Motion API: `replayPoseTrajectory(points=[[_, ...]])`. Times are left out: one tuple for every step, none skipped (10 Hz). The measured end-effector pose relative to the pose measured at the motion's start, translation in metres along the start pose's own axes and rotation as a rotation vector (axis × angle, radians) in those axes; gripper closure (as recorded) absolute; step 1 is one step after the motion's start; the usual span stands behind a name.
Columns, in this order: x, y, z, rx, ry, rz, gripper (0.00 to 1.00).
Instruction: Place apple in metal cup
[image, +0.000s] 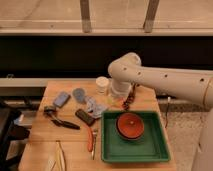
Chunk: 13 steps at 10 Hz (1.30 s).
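The gripper (118, 99) hangs at the end of the white arm over the back edge of the wooden table (37, 145), between the white cup (102, 84) and a dark reddish bunch (131, 98). Its fingers are pressed together, and I cannot tell that they pinch anything. A small yellowish shape just under it is the tips of its own fingers.

The apple should be firm, fairly light and smooth, and likely to roll, so grip it across its widest middle. Being round, it has no real long axis, and its stem direction cannot be made out. The dark narrow thing left of the tray is a flat, oblong object, not the metal cup (85, 116).
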Motion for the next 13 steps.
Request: replayPoseTrajectory(points=[[0.004,-0.017,-0.005,0.005,-0.008,0.032,1.00],[0.001,-0.017,-0.006,0.002,-0.016,0.033,1.00],[-0.001,-0.013,-0.006,-0.005,-0.020,0.031,1.00],[0.001,-0.017,-0.006,0.001,-0.016,0.034,1.00],[0.002,-0.018,-0.006,0.003,-0.015,0.035,1.00],[0.001,-0.015,-0.004,0.002,-0.014,0.031,1.00],[0.000,-0.018,-0.003,0.015,-0.013,0.043,1.00],[-0.006,-0.021,0.004,0.028,-0.008,0.051,1.00],[-0.019,-0.022,0.010,0.030,-0.008,0.053,1.00],[-0.039,-0.028,0.019,0.038,-0.006,0.054,1.00],[-0.059,-0.036,0.025,0.044,-0.001,0.054,1.00],[-0.078,-0.047,0.033,0.053,0.006,0.056,1.00],[-0.097,-0.061,0.038,0.065,0.006,0.066,1.00]])
